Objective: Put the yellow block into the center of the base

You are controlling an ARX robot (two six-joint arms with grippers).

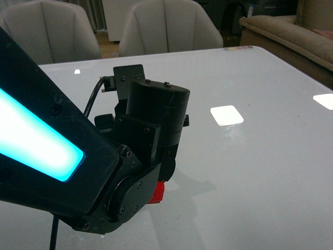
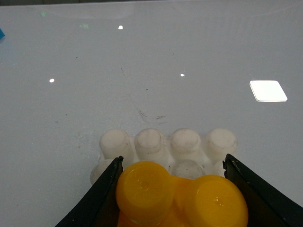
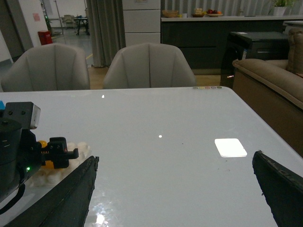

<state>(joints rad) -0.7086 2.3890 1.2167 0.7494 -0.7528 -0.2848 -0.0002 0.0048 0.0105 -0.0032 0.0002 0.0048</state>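
Note:
In the left wrist view my left gripper [image 2: 173,194] is shut on the yellow block [image 2: 180,196], a two-stud brick held between the black fingers [image 2: 102,194]. It sits right over the white studded base [image 2: 168,144], whose far row of studs shows beyond it. In the front view the left arm [image 1: 140,140] hides block and base. In the right wrist view my right gripper [image 3: 175,189] is open and empty over bare table; the base [image 3: 78,151], a bit of the yellow block [image 3: 43,143] and the left gripper [image 3: 52,153] show at its left.
A bright white patch without studs lies on the table [image 1: 227,115], also in the left wrist view [image 2: 268,91] and the right wrist view [image 3: 230,147]. A red part [image 1: 157,191] shows under the left arm. Chairs [image 1: 166,26] stand beyond the far edge; a sofa [image 1: 291,31] at far right.

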